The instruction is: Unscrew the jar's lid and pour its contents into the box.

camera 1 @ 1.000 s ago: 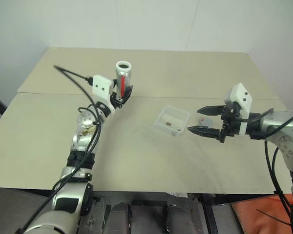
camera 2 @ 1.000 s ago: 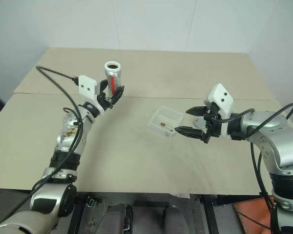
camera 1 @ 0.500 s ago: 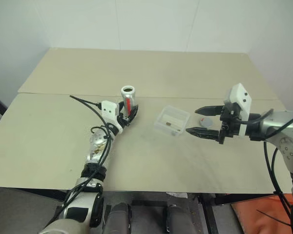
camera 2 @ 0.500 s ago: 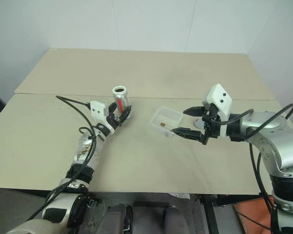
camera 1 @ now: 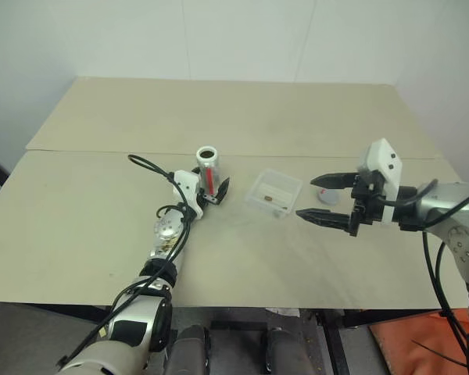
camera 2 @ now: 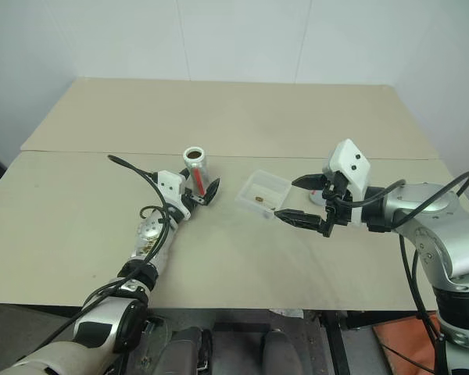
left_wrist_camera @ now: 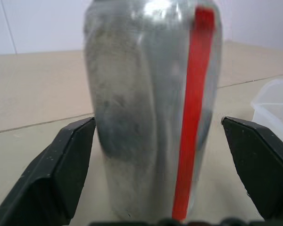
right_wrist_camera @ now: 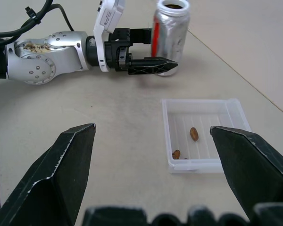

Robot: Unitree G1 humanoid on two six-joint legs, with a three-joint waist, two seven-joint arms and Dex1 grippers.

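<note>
While spread wide around the jar [camera 1: 208, 166], grips nothing: so stands the left end effector [camera 1: 214, 193], one black finger [left_wrist_camera: 61, 169] on either side of the silver body and a gap between each finger and the metal (plainest from the left wrist). Low, close to the tabletop [camera 1: 102, 226], pointing away from the robot and a little to the right.

Between those fingers, upright on its base, the jar itself: red stripe down the side, mouth uncapped and dark inside.

Just to the right of that, apart from it, the clear box [right_wrist_camera: 226, 117], flat on the tabletop. Inside, near one end, small brown pieces [right_wrist_camera: 194, 133] on the ribbed floor; at least two, with a third hard to make out at the wall.

Further right again, the right end effector [camera 1: 306, 197], likewise spread wide and pinching nothing, raised above the tabletop and aimed left toward the box and jar.

Past the box, seen from the head between those two fingers, the small round grey lid [camera 1: 327, 195], lying on the tabletop.
</note>
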